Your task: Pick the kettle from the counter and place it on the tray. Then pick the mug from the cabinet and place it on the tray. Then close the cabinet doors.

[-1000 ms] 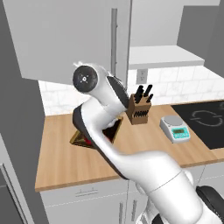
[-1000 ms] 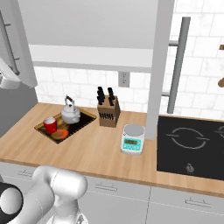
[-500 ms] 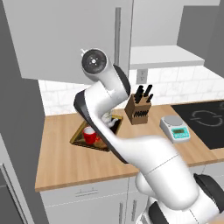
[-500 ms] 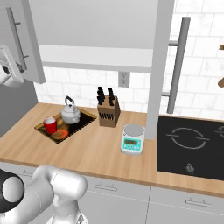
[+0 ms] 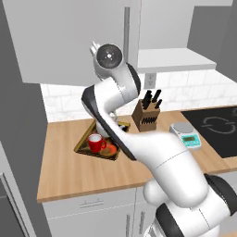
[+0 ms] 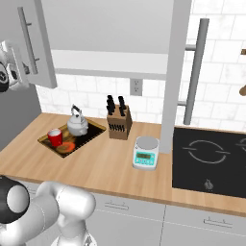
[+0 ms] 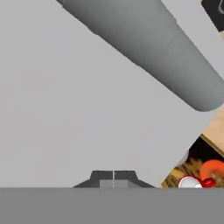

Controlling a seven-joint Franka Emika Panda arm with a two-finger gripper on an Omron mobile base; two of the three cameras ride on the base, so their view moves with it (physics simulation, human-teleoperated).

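**Two items on the tray; door closing in hand**

Two of three sub-tasks look complete, judging from how things lie. You have the kettle [image 6: 77, 123] and the mug [image 6: 55, 137] both sitting on the tray [image 6: 93, 129], which rests on the tabletop [image 6: 105, 168] at about 9 o'clock from the knife block [image 6: 118, 124]. In the right base view the mug stands at roughly 8 o'clock from the kettle, just beside it.

Tool [image 7: 113, 177]: in the hand view the two tips meet along one seam with no gap between them, so the fingers are closed on nothing. They sit right up against a flat grey panel, which I take to be one of the cabinet doors [image 6: 30, 43]. Its bar handle [image 7: 144, 52] runs diagonally across the view from 11 o'clock to 3 o'clock.

Step in hand, as a judgement: pushing the left door toward the cabinet [image 6: 110, 29]. In the right base view that door stands angled out from the cabinet face.

Risks for you to watch:
- The tips press on a bare, smooth panel, so they could slide along it and lose the push.
- The raised bar handle could catch the hand if the contact drifts toward it.
- The arm's elbow hangs above the tray in the left base view; a wide swing could knock the mug.
- The right-hand door's state I cannot tell for certain.
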